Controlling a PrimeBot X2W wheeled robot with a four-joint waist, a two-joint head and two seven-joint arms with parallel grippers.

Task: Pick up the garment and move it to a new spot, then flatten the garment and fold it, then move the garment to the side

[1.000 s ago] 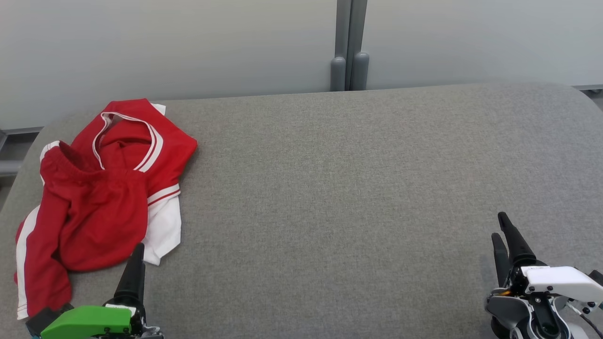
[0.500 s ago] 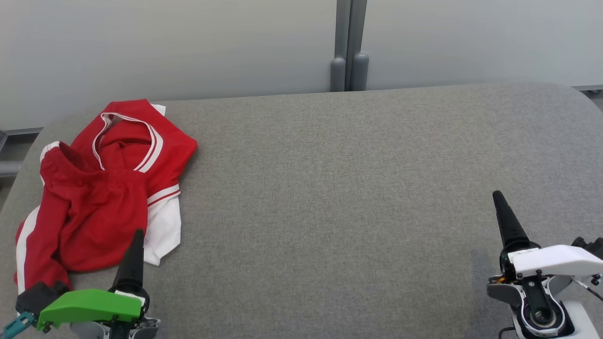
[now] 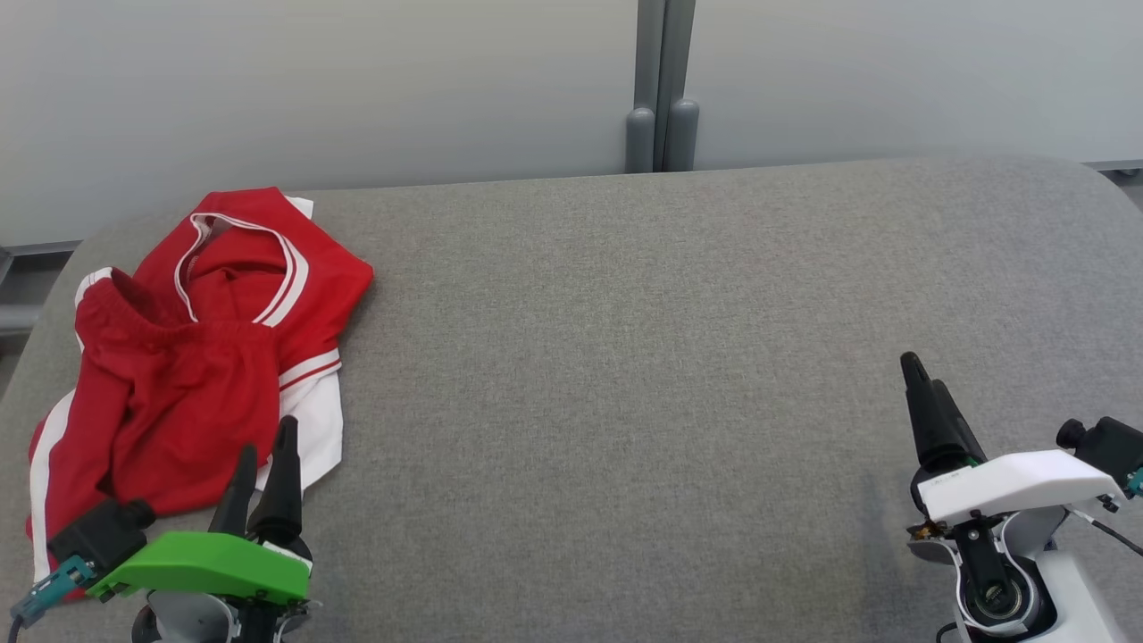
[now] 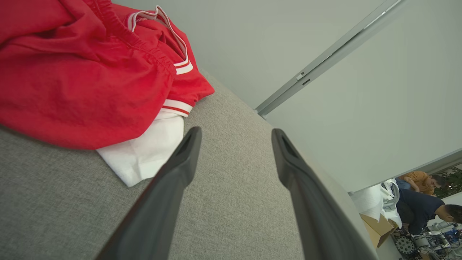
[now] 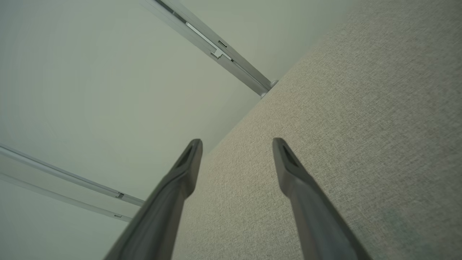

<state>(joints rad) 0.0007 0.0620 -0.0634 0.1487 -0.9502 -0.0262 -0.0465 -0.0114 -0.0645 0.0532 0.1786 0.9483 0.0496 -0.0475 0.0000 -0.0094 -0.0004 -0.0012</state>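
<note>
With both pairs of jaws spread, the left gripper (image 3: 266, 438) is hovering at lower left beside the red garment (image 3: 196, 357), likely needing a deep bite on bunched cloth.

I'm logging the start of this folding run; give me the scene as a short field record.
support: grey fabric-covered table
task item: crumpled red-and-white fabric garment, lying at the table's left end
left arm: left gripper open, empty, close by the garment's white edge
right arm: right gripper open, empty, over bare table at the right
</note>
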